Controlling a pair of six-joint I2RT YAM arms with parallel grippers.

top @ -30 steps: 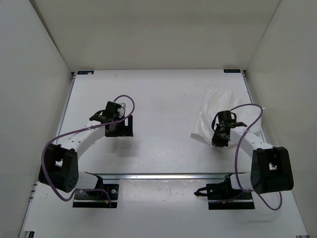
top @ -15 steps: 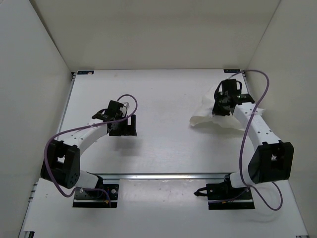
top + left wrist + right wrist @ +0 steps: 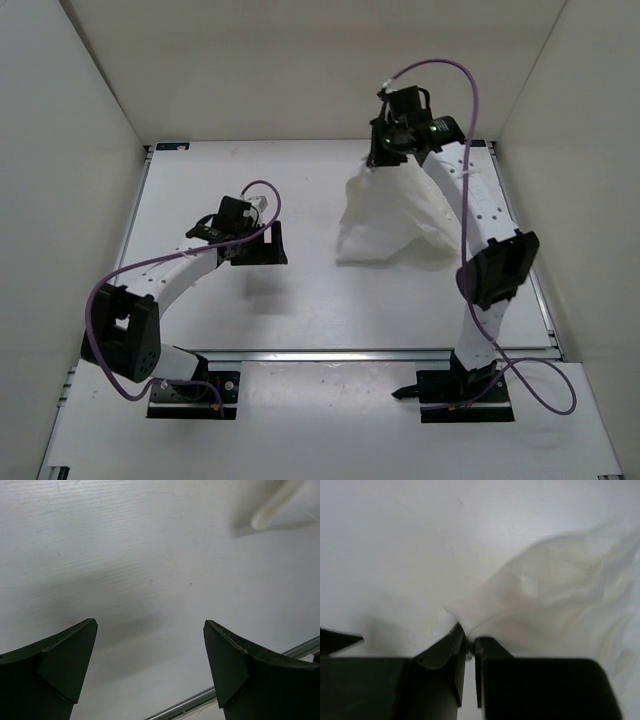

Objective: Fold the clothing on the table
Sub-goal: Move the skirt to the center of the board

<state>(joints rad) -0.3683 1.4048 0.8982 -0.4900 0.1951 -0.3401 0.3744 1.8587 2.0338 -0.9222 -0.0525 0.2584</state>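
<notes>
Lifted and carried farther since a second ago, the clothing [image 3: 385, 220] hangs over the desk's [image 3: 200, 190] far right, its long axis running from the pinched top toward the near side. The right hand [image 3: 384, 153] is clamped on that top corner. The left hand [image 3: 272, 244], spread wide and empty, is left of the trailing hem.

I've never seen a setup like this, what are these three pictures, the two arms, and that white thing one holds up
Two robot arms are bolted at the near edge of a white table. The wide picture looks down from above and behind them; the other two come from a camera on each wrist, showing that arm's black fingers. The right gripper is shut on the white clothing, held raised so the rest drapes toward the table. The left gripper is open and empty.
</notes>
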